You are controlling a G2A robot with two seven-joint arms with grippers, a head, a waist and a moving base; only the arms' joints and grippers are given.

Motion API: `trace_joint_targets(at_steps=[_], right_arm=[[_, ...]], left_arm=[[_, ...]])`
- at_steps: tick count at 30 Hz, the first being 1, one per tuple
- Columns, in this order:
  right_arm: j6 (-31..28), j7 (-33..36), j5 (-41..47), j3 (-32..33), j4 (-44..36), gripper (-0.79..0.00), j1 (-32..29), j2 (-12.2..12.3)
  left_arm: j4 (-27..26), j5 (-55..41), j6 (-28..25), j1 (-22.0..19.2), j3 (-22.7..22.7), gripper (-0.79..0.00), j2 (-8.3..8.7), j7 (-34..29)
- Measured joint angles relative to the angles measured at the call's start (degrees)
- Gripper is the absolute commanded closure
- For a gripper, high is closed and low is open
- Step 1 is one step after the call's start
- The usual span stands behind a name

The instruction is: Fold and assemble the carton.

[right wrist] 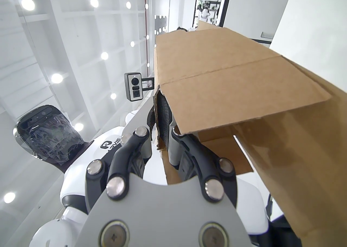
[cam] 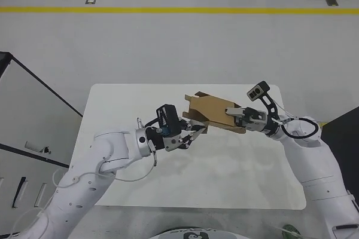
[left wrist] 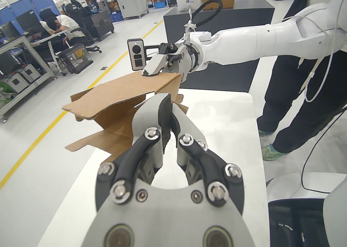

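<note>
Carton of brown cardboard, half opened with its flaps splayed, hangs between two grippers over the far middle of the white table; its underside does not touch the tabletop. Starting at the left, we see the left arm lying across the table's left part, and the left gripper meets the carton's near left corner. In the left wrist view we see its fingers drawn tight together with nothing caught between the pads, so we take it as empty, only touching or near the carton. Further right, we see the carton's flat top panel, with loose flaps sticking out toward the table's far edge. On the right, the right gripper is clamped on the carton's right-hand end: in the right wrist view we see a cardboard wall pinched between its fingers.
</note>
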Motion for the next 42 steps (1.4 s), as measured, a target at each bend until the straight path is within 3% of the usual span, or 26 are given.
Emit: trace_joint_targets(at_steps=[7, 21, 42], right_arm=[[-0.1, 0.06, -0.06, -0.06, -0.19, 0.0, -0.24, -0.06], [-0.28, 2.01, 0.39, 1.19, -0.59, 0.0, -0.99, 0.15], [1.37, 9.23, -1.35, -0.23, -1.8, 0.0, -0.37, 0.37]], left_arm=[[0.53, 0.24, 0.1, -1.07, 1.44, 0.0, -0.36, 0.29], [1.05, -0.24, 0.12, 0.58, -5.16, 0.0, 0.51, 0.08], [3.57, -1.17, -0.23, -1.83, -4.08, 0.0, 0.08, 1.03]])
